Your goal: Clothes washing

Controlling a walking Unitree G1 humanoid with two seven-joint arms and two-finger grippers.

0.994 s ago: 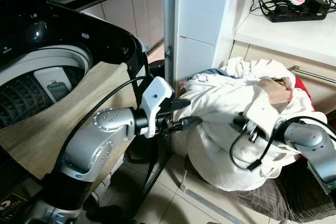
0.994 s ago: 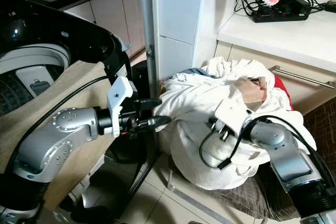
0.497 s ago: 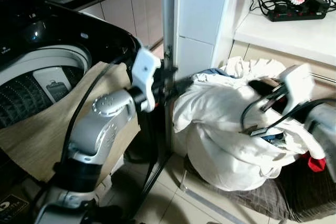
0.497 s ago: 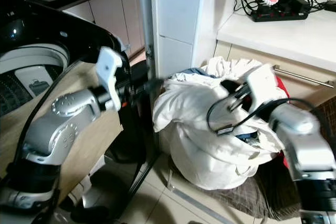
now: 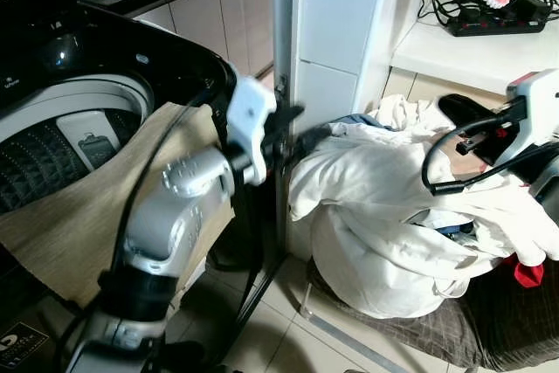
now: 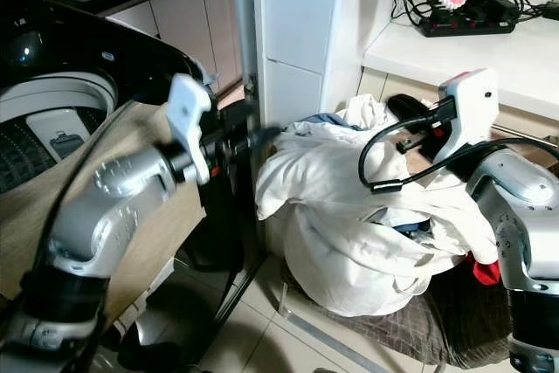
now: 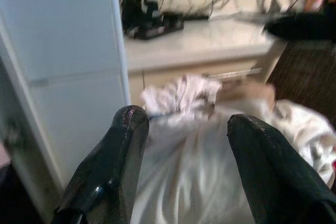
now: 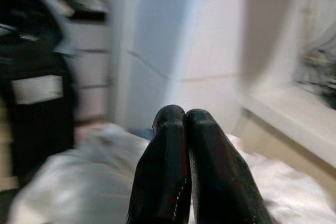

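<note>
"How far along is the washing, would you say?"

"Hardly begun, I'd judge. The washing machine (image 5: 61, 120) stands on the robot's left with its lid up, a tan cloth (image 5: 96, 207) draped over its front edge, and I can't see any laundry in the drum. The big heap of clothes (image 5: 393, 224), mostly white, is piled low against the white pillar (image 5: 336, 32), under the counter (image 5: 472, 54) with the power strip (image 5: 493, 15)."

"And the arms?"

"The left gripper (image 7: 184, 166) is raised between machine and heap, pointing at the clothes, fingers spread wide with nothing in them. The right gripper (image 8: 186, 177) hovers above the far side of the pile; its fingers are pressed together, and I see no fabric pinched between them."

"So everything is left to do?"

"It looks so: grab a garment, carry it across, drop it in the drum, and repeat. There's a bit of red cloth (image 5: 524, 270) poking out at the pile's edge too."
</note>
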